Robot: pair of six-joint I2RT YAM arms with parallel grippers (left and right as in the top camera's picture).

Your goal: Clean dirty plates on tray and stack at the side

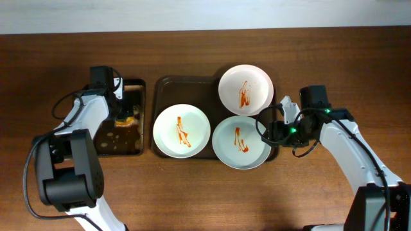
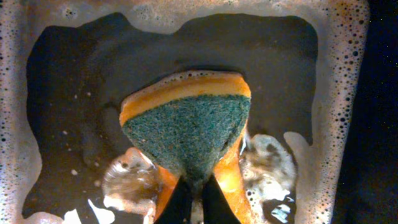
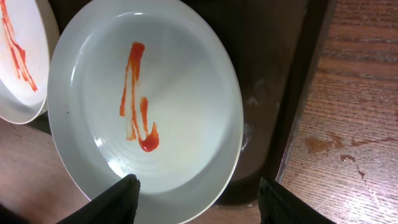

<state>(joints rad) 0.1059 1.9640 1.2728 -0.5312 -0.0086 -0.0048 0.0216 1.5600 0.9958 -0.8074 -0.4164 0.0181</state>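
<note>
Three white plates with orange-red sauce streaks lie on the dark brown tray: one at the left, one at the back right, one at the front right. My right gripper is open at the front right plate's right rim; in the right wrist view its fingers straddle that plate's edge without closing. My left gripper is over the small black tray, shut on an orange sponge with a green scrub face, fingertips pinching it above the soapy water.
The black tray holds dark soapy water with foam. The brown wooden table surrounds both trays; its surface shows right of the brown tray's rim in the right wrist view. The left plate's edge is also there.
</note>
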